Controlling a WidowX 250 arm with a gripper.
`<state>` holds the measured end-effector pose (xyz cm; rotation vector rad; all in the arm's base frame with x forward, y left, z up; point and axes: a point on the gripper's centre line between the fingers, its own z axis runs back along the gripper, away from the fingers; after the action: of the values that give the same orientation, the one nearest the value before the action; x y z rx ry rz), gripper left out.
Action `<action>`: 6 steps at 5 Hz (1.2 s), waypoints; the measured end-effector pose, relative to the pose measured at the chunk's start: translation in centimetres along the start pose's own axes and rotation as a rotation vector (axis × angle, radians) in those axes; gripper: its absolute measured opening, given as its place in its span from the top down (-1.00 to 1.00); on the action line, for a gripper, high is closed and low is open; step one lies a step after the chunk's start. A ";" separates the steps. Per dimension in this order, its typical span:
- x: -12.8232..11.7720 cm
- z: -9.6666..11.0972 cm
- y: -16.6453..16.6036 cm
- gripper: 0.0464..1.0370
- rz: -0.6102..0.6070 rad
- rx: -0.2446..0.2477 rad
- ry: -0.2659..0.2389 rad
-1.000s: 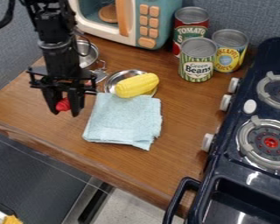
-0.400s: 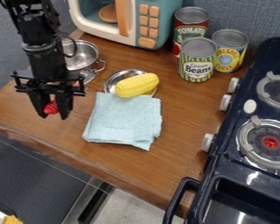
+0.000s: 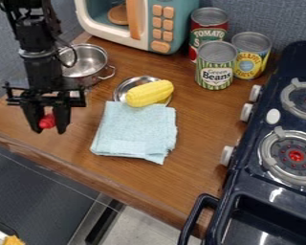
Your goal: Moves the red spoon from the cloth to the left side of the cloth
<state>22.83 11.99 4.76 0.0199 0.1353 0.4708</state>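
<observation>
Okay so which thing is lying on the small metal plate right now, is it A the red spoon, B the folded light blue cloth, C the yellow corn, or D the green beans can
C, the yellow corn rests on the small metal plate, just behind the cloth.

spoon (image 3: 48, 121) l of cloth (image 3: 133, 131); corn (image 3: 149, 93) on plate (image 3: 129, 84) behind; stove (image 3: 259, 128) r
</observation>
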 end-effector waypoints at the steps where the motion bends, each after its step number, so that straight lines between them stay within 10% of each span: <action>1: 0.9 -0.1 0.4 0.17 0.035 0.001 0.005; 6: 5.5 -0.8 0.7 0.17 0.044 0.017 0.024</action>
<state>27.25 15.06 3.36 0.0336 0.1631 0.5142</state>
